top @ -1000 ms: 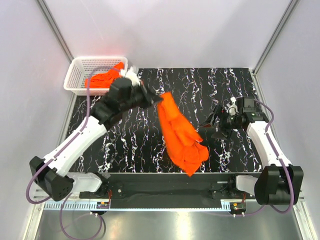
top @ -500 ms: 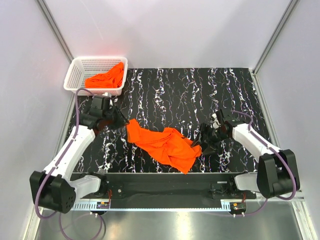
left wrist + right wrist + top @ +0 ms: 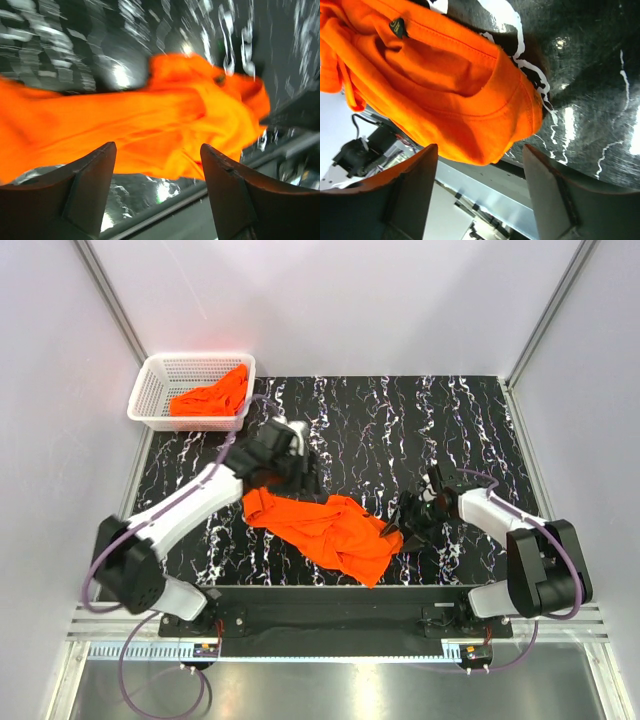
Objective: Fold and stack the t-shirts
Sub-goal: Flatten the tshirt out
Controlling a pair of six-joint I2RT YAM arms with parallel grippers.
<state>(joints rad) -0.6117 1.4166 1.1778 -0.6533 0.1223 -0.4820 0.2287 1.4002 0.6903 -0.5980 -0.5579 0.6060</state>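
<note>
Lying crumpled on the table (image 3: 420, 420): one orange t-shirt (image 3: 325, 530).
Left claw (image 3: 157, 149) released above it; right claw (image 3: 480, 147) closing at its right end.

The t-shirt (image 3: 322, 530), hanging from the left tool (image 3: 303, 478) a second ago, now lies crumpled on the bench (image 3: 400, 430). That tool has let go and spread wide over the shirt's end nearest the basket (image 3: 150, 392). The right tool (image 3: 402, 524) has closed in on the end farthest from the basket.
</note>
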